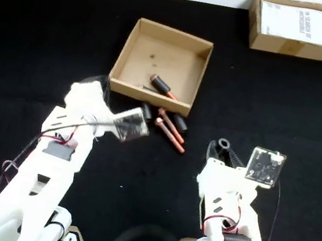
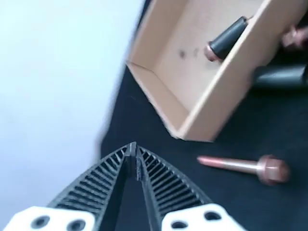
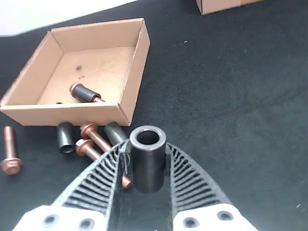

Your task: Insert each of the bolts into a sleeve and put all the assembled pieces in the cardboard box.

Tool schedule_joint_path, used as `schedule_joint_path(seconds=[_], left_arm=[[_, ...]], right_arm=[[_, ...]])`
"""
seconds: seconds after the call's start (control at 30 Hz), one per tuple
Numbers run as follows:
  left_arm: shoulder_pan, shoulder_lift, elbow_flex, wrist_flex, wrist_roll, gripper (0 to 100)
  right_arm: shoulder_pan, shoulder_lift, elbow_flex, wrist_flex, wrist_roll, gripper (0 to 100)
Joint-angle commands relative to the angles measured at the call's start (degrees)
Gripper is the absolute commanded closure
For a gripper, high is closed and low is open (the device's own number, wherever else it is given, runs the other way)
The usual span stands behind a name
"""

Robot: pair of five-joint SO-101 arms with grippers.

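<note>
Sleeve — upright, bore facing up — is clamped between the fingers of the right gripper, which sits over the black table, short of the cardboard box and apart from it. Left gripper has its fingers pressed together on nothing, tips pointing past a box corner. Inside the box lies one assembled piece. Just outside the near box wall lie two loose sleeves and a pair of bolts. Both wrist views add a single bolt lying apart from that pair — in the high view the left arm's wrist reaches over the table beside them
</note>
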Motion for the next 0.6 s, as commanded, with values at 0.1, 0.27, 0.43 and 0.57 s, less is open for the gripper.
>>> schedule_joint_path(seconds=[0.1, 0.27, 0.43, 0.57], left_arm=[[0.1, -0.7, -14.0, 31.5, 24.9, 99], [1.4, 2.7, -22.1, 43.6, 33.6, 99], [1.5, 8.0, -26.7, 45.4, 43.0, 99], [1.6, 16.0, -29.3, 45.2, 47.5, 94]], right_arm=[[0.6, -0.4, -2.7, -1.3, -3.0, 99.2], [0.4, -0.4, -2.0, -1.4, -3.1, 99.2], [0.4, -0.4, 3.1, -6.3, -3.3, 99.2], [0.4, -0.4, 4.5, -7.4, -3.3, 99.2]])
